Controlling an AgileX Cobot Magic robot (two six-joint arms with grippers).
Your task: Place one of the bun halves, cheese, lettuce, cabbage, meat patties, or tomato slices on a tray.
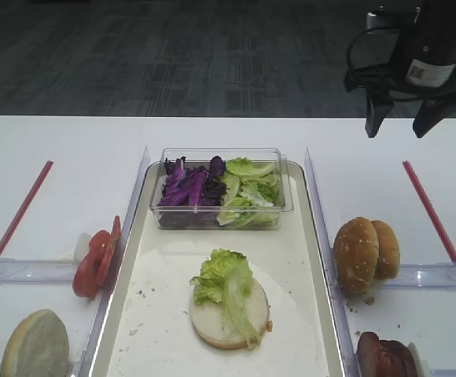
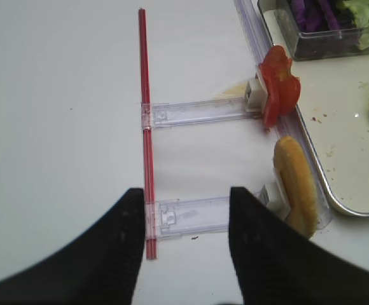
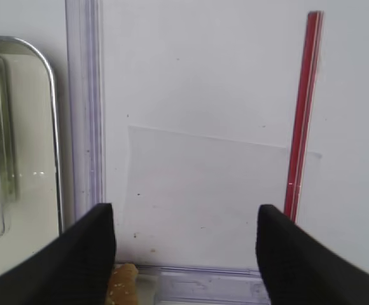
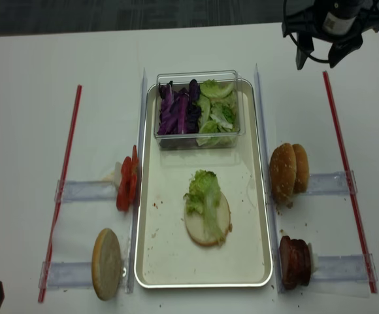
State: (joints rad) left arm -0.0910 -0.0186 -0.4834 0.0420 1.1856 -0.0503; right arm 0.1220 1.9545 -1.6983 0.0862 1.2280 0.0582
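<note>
Right gripper [image 1: 405, 124] hangs with jaws apart, empty – lettuce [image 1: 225, 284] lies on the bun half [image 1: 229, 314] in the tray [image 1: 310, 314].

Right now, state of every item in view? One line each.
tray: flat on the table, holding tub and bun base.
bun half: flat on tray, lettuce leaf on top.
clear tub: upright, open top, filled with cabbage and greens.
tomato slices: standing on edge, left of tray.
sesame buns: on edge, right of tray.
meat patties: on edge, right of tray.
right gripper: open, empty, raised.
left gripper: open, empty.
</note>
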